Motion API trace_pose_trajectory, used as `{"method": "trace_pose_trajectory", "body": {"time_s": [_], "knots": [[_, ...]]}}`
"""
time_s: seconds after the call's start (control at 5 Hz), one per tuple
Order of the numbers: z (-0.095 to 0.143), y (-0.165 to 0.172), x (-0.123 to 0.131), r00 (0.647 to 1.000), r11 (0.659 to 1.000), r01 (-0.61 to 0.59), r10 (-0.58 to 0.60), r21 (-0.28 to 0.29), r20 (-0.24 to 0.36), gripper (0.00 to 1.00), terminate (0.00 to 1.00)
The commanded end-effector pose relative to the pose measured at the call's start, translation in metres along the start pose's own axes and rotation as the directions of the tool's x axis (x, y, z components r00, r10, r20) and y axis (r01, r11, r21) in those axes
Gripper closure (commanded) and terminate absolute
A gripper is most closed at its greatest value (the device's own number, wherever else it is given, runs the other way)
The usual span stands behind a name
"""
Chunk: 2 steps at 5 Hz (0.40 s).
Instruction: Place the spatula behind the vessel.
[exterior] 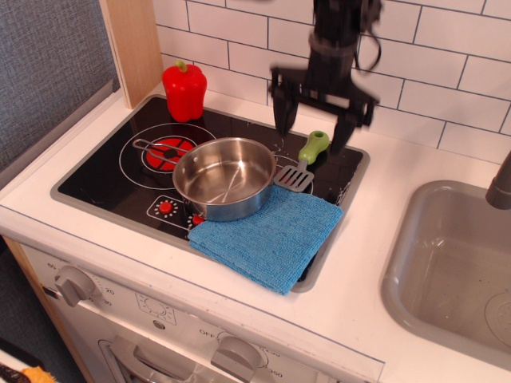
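Observation:
The spatula, with a lime-green handle and a grey slotted head, lies on the black stovetop just right of the vessel, its head touching or nearly touching the pan's rim. The vessel is a shiny steel pan in the middle of the stovetop, with its thin handle pointing left. My gripper hangs above the spatula's handle with its two dark fingers spread wide. It is open and holds nothing.
A red toy pepper stands at the stovetop's back left corner. A folded blue cloth lies in front of the pan, over the stovetop's front edge. A grey sink is at the right. A white tiled wall runs behind.

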State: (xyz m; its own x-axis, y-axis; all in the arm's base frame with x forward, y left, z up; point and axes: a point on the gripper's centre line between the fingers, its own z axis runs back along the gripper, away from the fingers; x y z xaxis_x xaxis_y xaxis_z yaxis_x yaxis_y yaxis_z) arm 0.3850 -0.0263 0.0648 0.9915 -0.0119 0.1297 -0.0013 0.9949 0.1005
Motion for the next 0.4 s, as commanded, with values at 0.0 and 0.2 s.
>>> {"method": "trace_pose_trajectory", "body": {"time_s": [0.0,0.2], "knots": [[0.043,0.013,-0.019,0.999,0.998,0.024,-0.022,-0.062,0.036,0.0,0.0],[0.04,0.017,-0.031,0.999,0.995,0.048,-0.048,-0.084,0.005,0.0,0.0]]}}
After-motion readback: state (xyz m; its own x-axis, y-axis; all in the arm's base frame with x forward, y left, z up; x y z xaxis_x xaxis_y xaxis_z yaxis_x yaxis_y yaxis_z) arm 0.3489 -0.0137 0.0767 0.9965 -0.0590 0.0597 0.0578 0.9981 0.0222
